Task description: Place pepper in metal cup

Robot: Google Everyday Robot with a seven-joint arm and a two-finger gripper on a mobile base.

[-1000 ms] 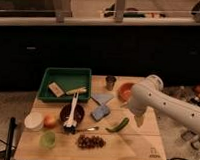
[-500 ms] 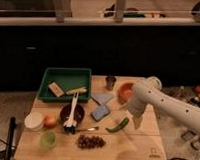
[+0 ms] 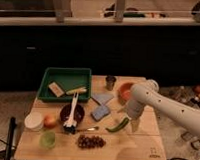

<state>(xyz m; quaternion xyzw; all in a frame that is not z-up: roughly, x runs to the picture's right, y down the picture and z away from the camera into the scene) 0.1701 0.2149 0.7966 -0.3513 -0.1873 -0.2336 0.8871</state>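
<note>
Pepper lies on table, lower centre-right of frame, tip just beside gripper. Gripper opening: open. Upper centre: metal cup upright near table's far edge, well apart from pepper.

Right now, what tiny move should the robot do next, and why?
Probably nudge the gripper down and sideways onto the pepper to grab it. The pepper lies flat on the table right beside the gripper, not lifted yet, while the metal cup stands farther back near the orange bowl, so grasping comes first.
</note>
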